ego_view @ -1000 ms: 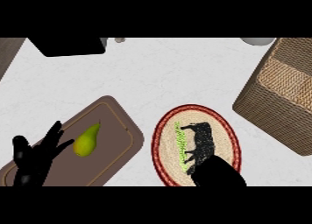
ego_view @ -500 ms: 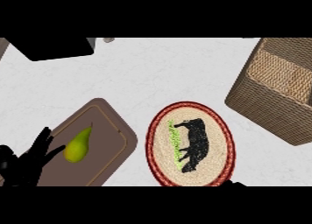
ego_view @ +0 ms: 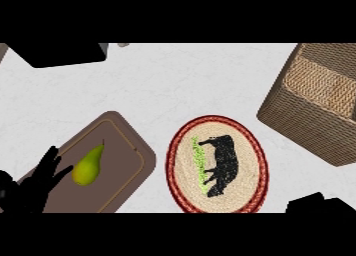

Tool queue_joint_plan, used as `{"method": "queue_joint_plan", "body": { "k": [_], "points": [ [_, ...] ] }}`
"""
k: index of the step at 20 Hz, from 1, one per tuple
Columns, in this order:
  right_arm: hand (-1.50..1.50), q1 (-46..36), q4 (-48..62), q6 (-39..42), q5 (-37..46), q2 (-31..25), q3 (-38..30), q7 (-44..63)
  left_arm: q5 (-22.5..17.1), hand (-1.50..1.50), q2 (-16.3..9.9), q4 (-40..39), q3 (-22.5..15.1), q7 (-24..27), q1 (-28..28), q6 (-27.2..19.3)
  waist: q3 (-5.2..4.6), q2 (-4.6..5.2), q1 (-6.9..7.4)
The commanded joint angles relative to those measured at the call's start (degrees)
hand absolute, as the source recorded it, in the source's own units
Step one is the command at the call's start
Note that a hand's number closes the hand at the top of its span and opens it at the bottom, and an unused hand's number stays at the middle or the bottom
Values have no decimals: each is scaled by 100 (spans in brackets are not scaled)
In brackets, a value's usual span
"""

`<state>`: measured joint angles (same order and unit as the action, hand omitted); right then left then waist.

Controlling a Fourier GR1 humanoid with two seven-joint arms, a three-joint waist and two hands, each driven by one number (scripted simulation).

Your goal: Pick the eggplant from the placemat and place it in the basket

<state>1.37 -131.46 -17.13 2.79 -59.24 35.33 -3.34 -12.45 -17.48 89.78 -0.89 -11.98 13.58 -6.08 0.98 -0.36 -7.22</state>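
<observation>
Up and to the right of my right hand (ego_view: 320,204) I see the woven basket (ego_view: 318,102), the biggest thing on the white counter (ego_view: 173,85). Just right of my left hand (ego_view: 29,186) lies the brown board (ego_view: 125,160), and between my two hands sits the oval placemat (ego_view: 218,165) with a black animal figure. My left hand rests open, fingers up, holding nothing; only a sliver of my right hand shows, so I cannot tell its state. Close beside my left fingertips, a yellow-green pear-shaped fruit (ego_view: 88,167) lies on the board.
</observation>
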Motion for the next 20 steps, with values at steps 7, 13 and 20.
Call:
{"method": "queue_joint_plan", "body": {
  "k": [7,13,20],
  "points": [
    [150,168,510,429,-2542,-757,-2641,-214,110,0,30,-339,-178,-158,108,46,-71,60,195],
    [150,16,2010,1842,-3908,-1377,-4142,-589,173,0,45,-375,-296,-40,87,154,-87,31,396],
    [150,-156,4291,3666,-4035,-1685,-4845,-1547,172,0,-36,-576,-355,-338,-291,324,-92,70,731]
  ]
}}
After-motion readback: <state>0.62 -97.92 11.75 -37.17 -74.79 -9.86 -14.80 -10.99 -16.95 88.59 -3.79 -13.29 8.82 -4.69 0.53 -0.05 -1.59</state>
